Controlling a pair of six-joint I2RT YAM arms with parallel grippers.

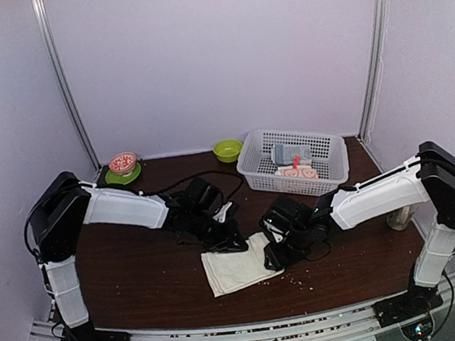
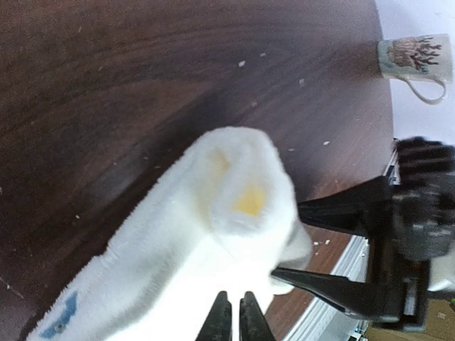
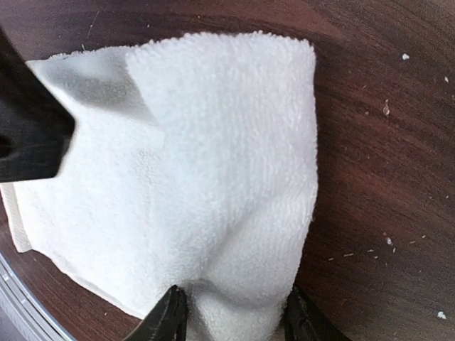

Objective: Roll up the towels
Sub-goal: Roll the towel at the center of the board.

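A plain cream-white towel (image 1: pixel 235 270) lies on the dark table between the arms, its small blue mark (image 2: pixel 62 316) at one corner. Its right end (image 2: pixel 238 181) is curled over into a loose roll. My left gripper (image 1: pixel 234 242) moves at the towel's far edge, jaws shut and empty above the cloth (image 2: pixel 232 320). My right gripper (image 1: pixel 272 257) holds the towel's right end, and a bunched fold puckers between its fingertips (image 3: pixel 234 320). The cream towel with orange-pink faces (image 1: pixel 300 173) lies in the white basket (image 1: pixel 255 163).
A grey-blue rolled towel (image 1: pixel 291 153) also sits in the basket. A green bowl (image 1: pixel 227 149) and a patterned bowl on a green plate (image 1: pixel 122 163) stand at the back. A mug (image 2: pixel 414 58) stands near the right arm. Crumbs dot the table.
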